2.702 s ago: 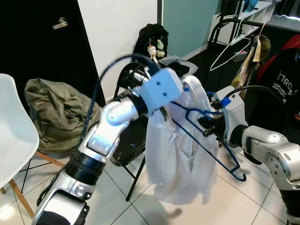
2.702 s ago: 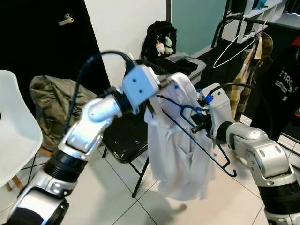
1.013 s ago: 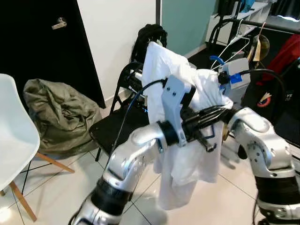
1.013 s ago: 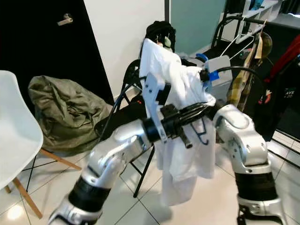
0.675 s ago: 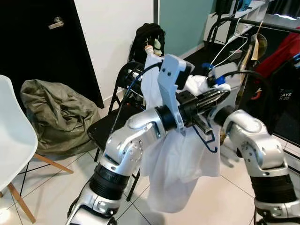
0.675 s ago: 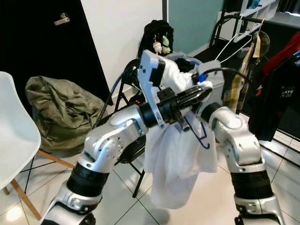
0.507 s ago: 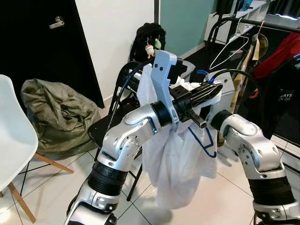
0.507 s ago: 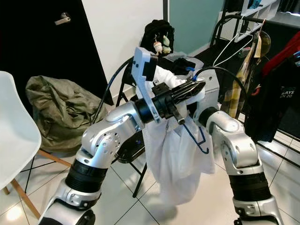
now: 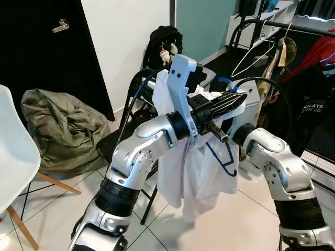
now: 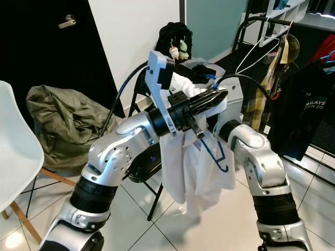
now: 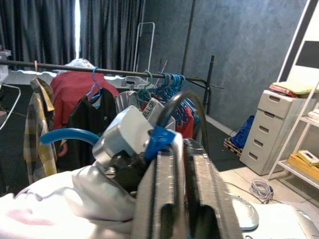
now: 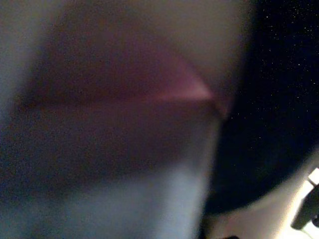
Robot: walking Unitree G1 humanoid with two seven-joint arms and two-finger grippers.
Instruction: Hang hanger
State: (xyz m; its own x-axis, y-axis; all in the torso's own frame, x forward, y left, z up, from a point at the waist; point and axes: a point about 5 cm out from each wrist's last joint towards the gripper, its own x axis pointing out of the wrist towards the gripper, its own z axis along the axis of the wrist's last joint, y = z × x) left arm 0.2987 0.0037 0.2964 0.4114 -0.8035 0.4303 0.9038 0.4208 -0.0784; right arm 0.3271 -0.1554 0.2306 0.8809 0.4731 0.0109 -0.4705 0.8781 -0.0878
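A white shirt (image 9: pixel 194 172) hangs in front of me, draped on a blue hanger (image 9: pixel 226 157) whose lower loop shows at the shirt's right edge. My left gripper (image 9: pixel 233 99) reaches across at chest height, pointing right, fingers shut with the shirt's top bunched around them. In the left wrist view the fingers (image 11: pixel 172 199) press close together above white fabric (image 11: pixel 55 204). My right arm (image 9: pixel 272 164) bends up behind the shirt; its gripper is buried in cloth, and blurred fabric covers the right wrist view. The clothes rail (image 9: pixel 306 25) stands at the far right.
A black folding chair (image 9: pixel 111 149) stands just behind the shirt, a backpack (image 9: pixel 163 42) beyond it. An olive bag (image 9: pixel 57 125) lies by the black door, and a white chair (image 9: pixel 15 151) is at my left. The rail carries a white hanger (image 9: pixel 250 52), several blue hangers (image 11: pixel 169 82) and dark clothes (image 9: pixel 309 99).
Over the last second both arms shifted the shirt a little, keeping it at about chest height. Since half a second ago they barely move; the shirt's hem settles.
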